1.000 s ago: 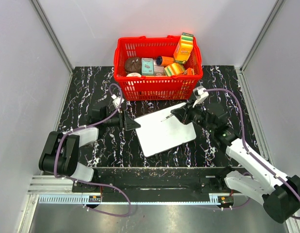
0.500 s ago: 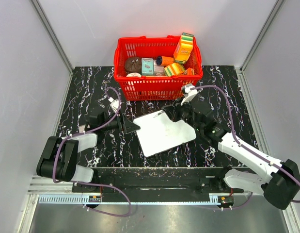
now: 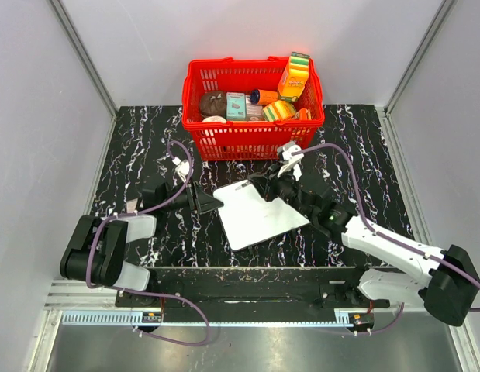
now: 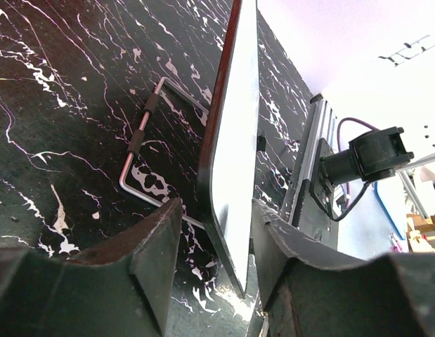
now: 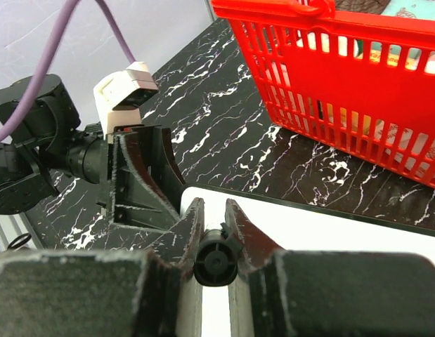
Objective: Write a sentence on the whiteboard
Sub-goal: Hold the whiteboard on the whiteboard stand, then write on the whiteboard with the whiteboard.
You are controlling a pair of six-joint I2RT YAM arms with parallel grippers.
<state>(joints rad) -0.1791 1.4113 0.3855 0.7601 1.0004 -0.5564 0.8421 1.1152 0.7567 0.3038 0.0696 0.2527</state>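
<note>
whiteboard (image 3: 259,221) propped at a tilt on a wire stand on the black marble table (image 3: 139,155), just in front of the red basket (image 3: 251,139). left gripper (image 4: 216,210) at its left corner, jaws apart either side of the board edge, gap showing on one side. right gripper (image 3: 263,186) over the far corner, clamped on a black marker (image 5: 216,261); tip contact unclear.
</note>
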